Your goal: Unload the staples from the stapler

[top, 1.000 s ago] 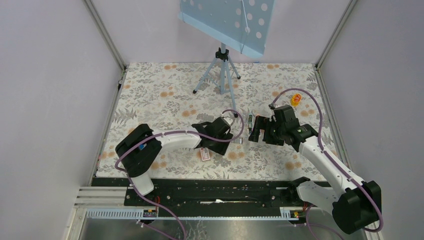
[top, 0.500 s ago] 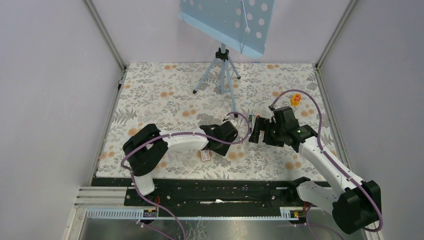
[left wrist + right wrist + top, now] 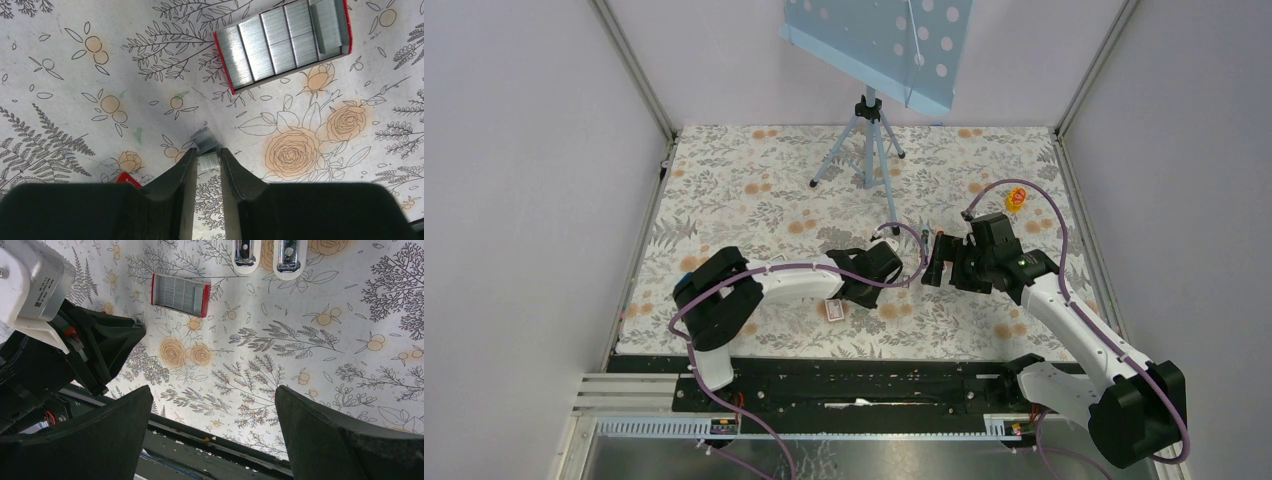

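Note:
My left gripper (image 3: 208, 159) is shut on the staples (image 3: 208, 163), a tiny silvery strip pinched between its fingertips just above the flowered cloth. A grey patch (image 3: 205, 140) lies on the cloth just beyond the tips; I cannot tell whether it is a second strip or a shadow. The stapler lies at the top of the right wrist view, one of two like white-rimmed things with chrome middles. In the top view the stapler (image 3: 924, 238) sits between the left gripper (image 3: 898, 262) and my right gripper (image 3: 936, 264). My right gripper (image 3: 212, 390) is wide open and empty.
An open red-edged box of staple strips (image 3: 282, 42) lies ahead and right of the left gripper and shows in the right wrist view (image 3: 181, 294). A small red-and-white box (image 3: 832, 310) lies near the cloth's front. A tripod (image 3: 869, 145) stands at the back. A yellow object (image 3: 1017, 197) lies far right.
My left arm has kept its fingertips in about the same place, with its wrist turned. My right gripper has stayed still and open.

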Controlling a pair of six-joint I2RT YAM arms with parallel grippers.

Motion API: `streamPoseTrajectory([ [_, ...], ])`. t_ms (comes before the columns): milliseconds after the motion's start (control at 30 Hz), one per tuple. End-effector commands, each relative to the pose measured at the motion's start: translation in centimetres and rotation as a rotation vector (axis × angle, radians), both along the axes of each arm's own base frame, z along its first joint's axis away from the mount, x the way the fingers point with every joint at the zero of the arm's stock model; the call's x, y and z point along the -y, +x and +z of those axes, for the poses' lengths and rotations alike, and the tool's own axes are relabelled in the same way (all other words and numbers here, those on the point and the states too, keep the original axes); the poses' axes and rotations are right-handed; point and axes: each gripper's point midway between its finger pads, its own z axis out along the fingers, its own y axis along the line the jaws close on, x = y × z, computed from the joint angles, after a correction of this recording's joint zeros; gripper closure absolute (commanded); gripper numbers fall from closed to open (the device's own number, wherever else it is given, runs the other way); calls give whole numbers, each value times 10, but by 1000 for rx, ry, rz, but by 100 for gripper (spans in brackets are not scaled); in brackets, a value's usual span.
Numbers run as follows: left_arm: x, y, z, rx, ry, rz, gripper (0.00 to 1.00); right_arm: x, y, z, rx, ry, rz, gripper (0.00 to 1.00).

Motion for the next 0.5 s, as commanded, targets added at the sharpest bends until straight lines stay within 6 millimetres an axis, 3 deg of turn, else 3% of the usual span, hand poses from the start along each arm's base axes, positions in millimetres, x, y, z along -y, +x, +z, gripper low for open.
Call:
streamPoseTrajectory([
  [0, -15, -11, -11, -44, 67, 14, 75, 2, 3, 1, 15, -3, -7, 0],
  [467, -13, -11, 13, -44, 61, 7, 81, 2, 2, -1, 14, -4, -9, 0],
])
